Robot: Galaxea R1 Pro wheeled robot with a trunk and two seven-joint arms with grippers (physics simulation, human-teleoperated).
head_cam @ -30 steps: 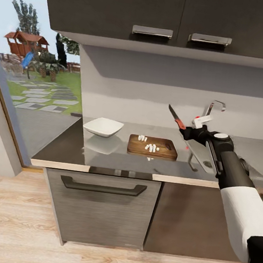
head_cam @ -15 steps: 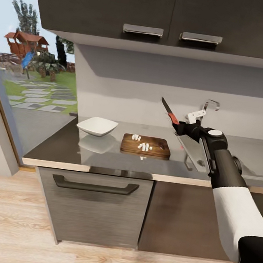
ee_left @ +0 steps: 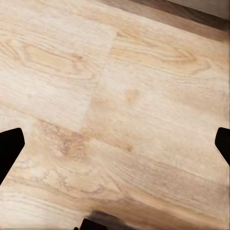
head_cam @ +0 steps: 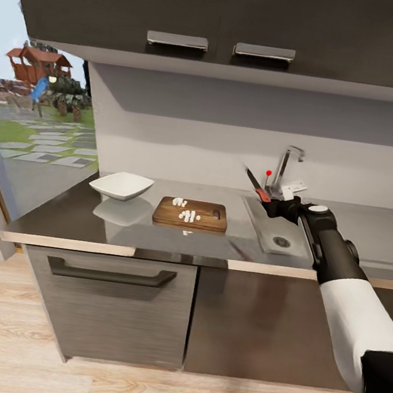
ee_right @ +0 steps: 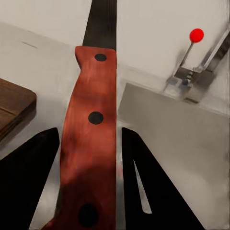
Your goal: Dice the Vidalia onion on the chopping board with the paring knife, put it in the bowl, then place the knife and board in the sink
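Right arm: I hold it extended forward over the sink (head_cam: pixel 277 232). Right end effector (head_cam: pixel 274 204) clenched on the paring knife (head_cam: pixel 255 186), blade angled up toward the wall. Chopping board (head_cam: pixel 192 214) with diced onion (head_cam: pixel 185 214) on the countertop (head_cam: pixel 76 215), bowl (head_cam: pixel 121 185) beside it. Left end effector (ee_left: pixel 115 143) spread wide above the wooden floor (ee_left: pixel 120 96).

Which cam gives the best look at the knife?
Right wrist view: the knife is close up, its red riveted handle between the right tool's fingers, blade running away. Head view shows the whole knife small, near the sink. Left wrist view faces floor.
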